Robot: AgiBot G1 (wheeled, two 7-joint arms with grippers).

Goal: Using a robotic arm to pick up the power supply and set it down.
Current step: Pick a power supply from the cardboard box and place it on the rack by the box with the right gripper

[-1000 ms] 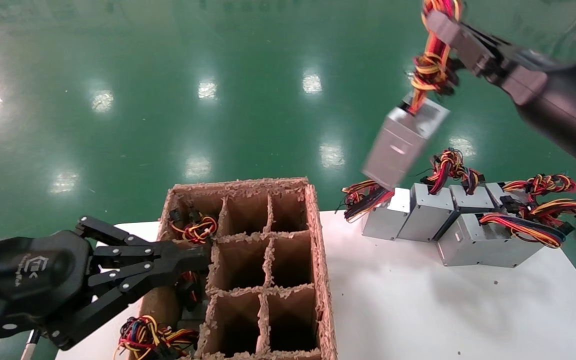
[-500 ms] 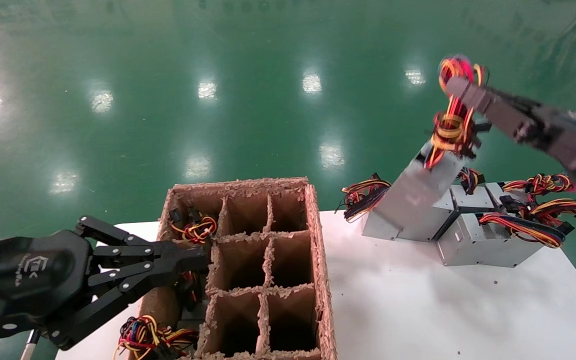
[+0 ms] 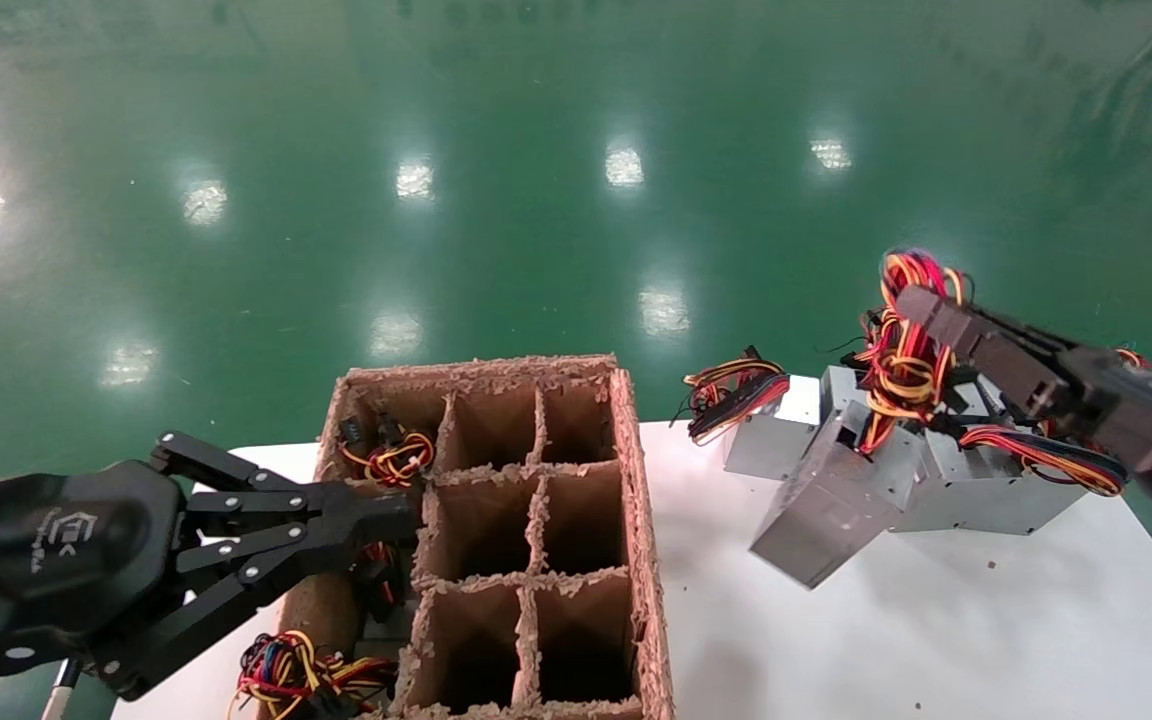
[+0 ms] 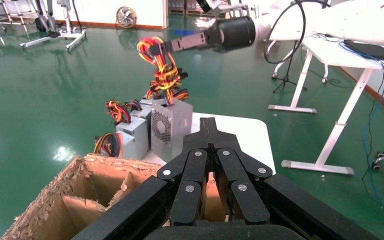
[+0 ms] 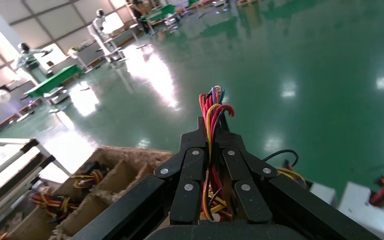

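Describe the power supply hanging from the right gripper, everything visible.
The power supply is a grey sheet-metal box with a perforated vent grille on one face. The right gripper is shut on its tied red, yellow, orange and black wire bundle. The box hangs tilted over the white table, against the other supplies.

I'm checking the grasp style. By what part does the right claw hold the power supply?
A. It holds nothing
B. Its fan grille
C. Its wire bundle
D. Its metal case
C: the right claw is shut on the coloured wire bundle, and the power supply hangs tilted below it.
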